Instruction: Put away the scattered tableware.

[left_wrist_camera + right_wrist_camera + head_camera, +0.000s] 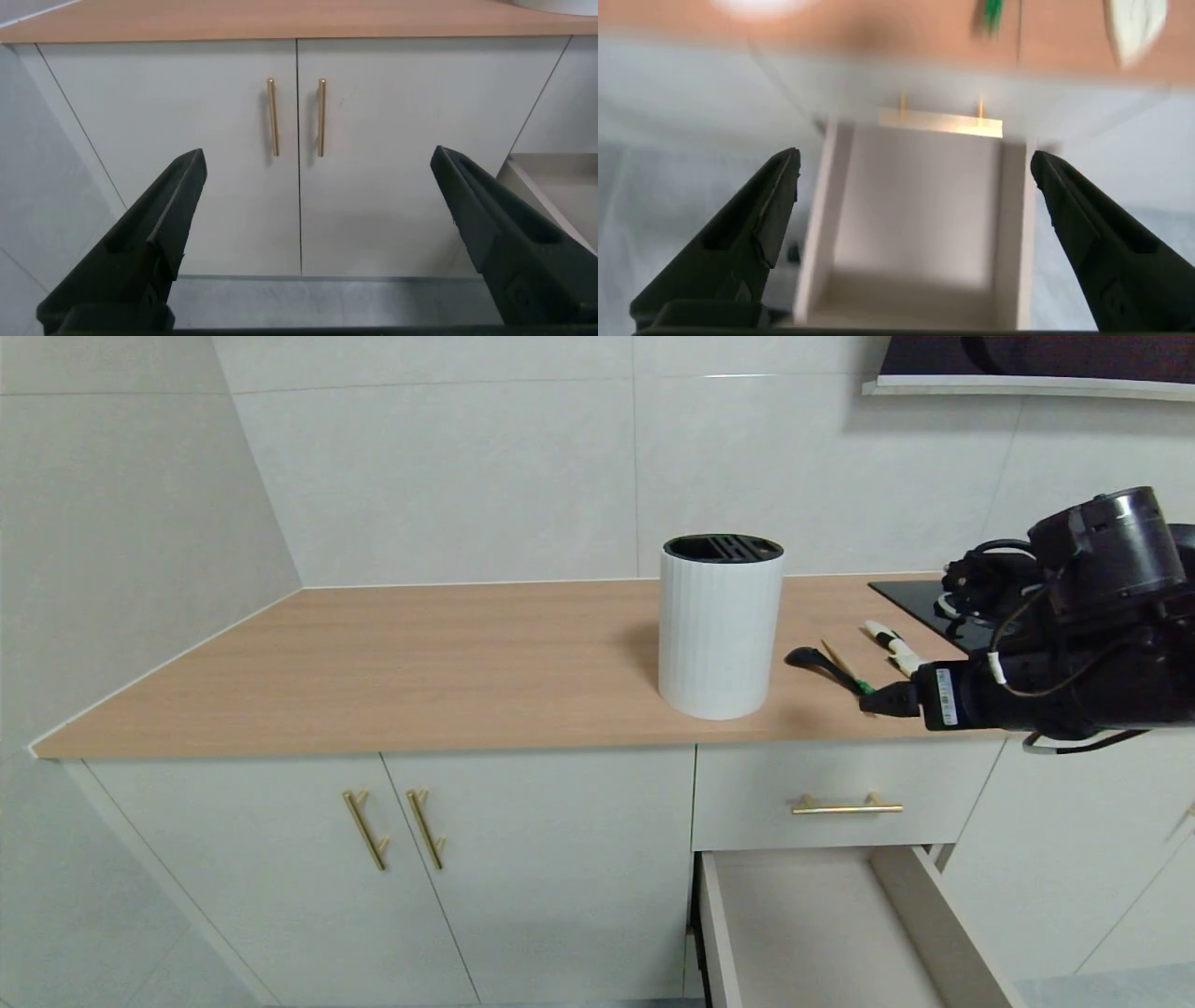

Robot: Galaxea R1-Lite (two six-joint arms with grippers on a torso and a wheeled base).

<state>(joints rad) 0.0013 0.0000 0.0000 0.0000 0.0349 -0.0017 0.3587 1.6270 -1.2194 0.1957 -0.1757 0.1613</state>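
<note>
My left gripper (318, 154) faces cupboard doors (187, 140), jaws released. My right gripper (913, 159), jaws also released, hovers over the open drawer (915, 215). Farther off, on the tabletop (420, 663), lie a black spoon (805, 658) and a chopstick (836, 656). They are probably light, stiff and slippery; I'd pinch mid-handle.
</note>
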